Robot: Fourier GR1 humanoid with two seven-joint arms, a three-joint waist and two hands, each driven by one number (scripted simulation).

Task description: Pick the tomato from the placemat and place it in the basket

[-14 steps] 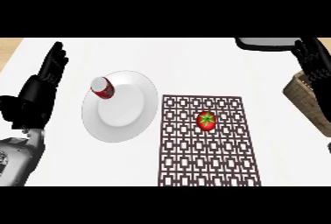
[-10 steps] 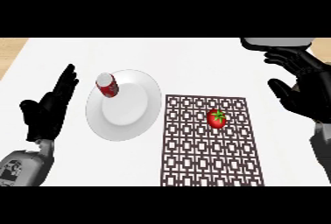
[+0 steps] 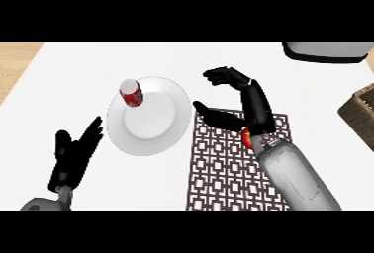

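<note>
1. Behind the right hand (image 3: 252, 104), back toward its wrist and not between the fingers (image 3: 221, 76): tomato (image 3: 249, 140), mostly hidden under the forearm, seen only as a red sliver, lying on the placemat (image 3: 226, 173).
2. Fingers of that hand spread wide from the thumb, slightly hooked, holding nothing. Poised past the placemat's far edge, over bare tabletop (image 3: 73, 74).
3. Likely handling of the tomato, judged by looks: light, round, smooth-skinned and a little slippery, soft enough to bruise. Best taken from above across its widest part, thumb on one side and fingers on the other, with no pinching at the stem end.
4. Placemat: flat, thin, dark brown, cut in an open lattice of squares. Probably apt to slide if dragged on.
5. Well to the right of the fingers, at the view's edge: basket (image 3: 360, 116), brown woven wicker, coarse-ribbed, only a corner in sight.
6. Just left of the fingers: white round plate (image 3: 157, 133), glossy and shallow-rimmed, carrying a small red can (image 3: 131, 94) upright near its far-left rim.
7. Far left of the fingers and nearer the body: left hand (image 3: 73, 158), straight and open, resting, holding nothing.
8. Beyond the fingers to the right: pale grey rounded object (image 3: 325, 52), cut off by the view, kind not clear.
</note>
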